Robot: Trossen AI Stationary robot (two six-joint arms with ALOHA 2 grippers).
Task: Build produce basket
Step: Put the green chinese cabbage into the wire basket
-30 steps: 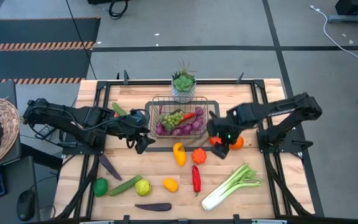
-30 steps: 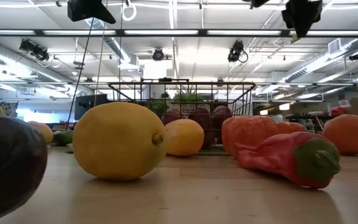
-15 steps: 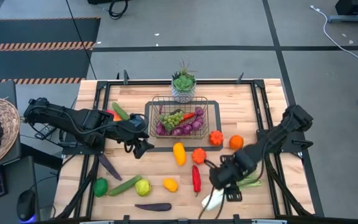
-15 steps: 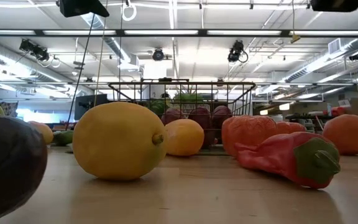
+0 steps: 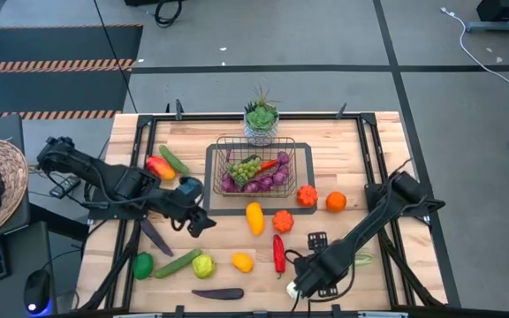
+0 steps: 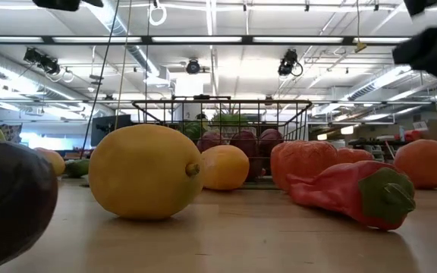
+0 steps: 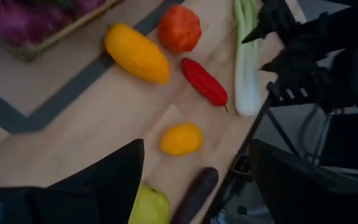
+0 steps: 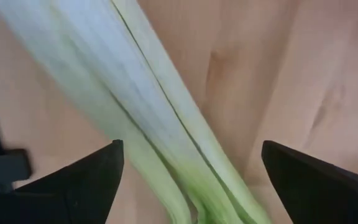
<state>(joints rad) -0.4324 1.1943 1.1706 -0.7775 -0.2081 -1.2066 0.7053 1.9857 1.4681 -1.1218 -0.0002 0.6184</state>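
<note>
The dark wire basket [image 5: 259, 168] stands mid-table, behind the fruit in the low view [image 6: 222, 114]; it holds green grapes, purple onions and an orange carrot. Loose produce lies on the near half of the table: yellow pepper [image 5: 254, 217], red chili [image 5: 278, 253], cucumber [image 5: 178, 262]. The leek [image 8: 160, 118] lies flat near the near edge. My right gripper [image 5: 312, 278] hangs over its white end, open, one finger either side [image 8: 191, 144], and hides most of it from above. My left gripper [image 5: 197, 221] hovers open, left of the yellow pepper [image 7: 194, 149].
A potted succulent [image 5: 261, 124] stands behind the basket. Two orange fruits [image 5: 336, 201] lie to the basket's right, and a red-yellow fruit [image 5: 159, 167] to its left. A long eggplant [image 5: 217, 293], a lime [image 5: 142, 264] and a yellow-green apple [image 5: 203, 265] line the near edge.
My right arm has swung from beside the basket's right side toward the near edge and come down over the leek, ending over its white end. My left gripper has drifted from the basket's left near corner toward the near edge. No produce has moved.
</note>
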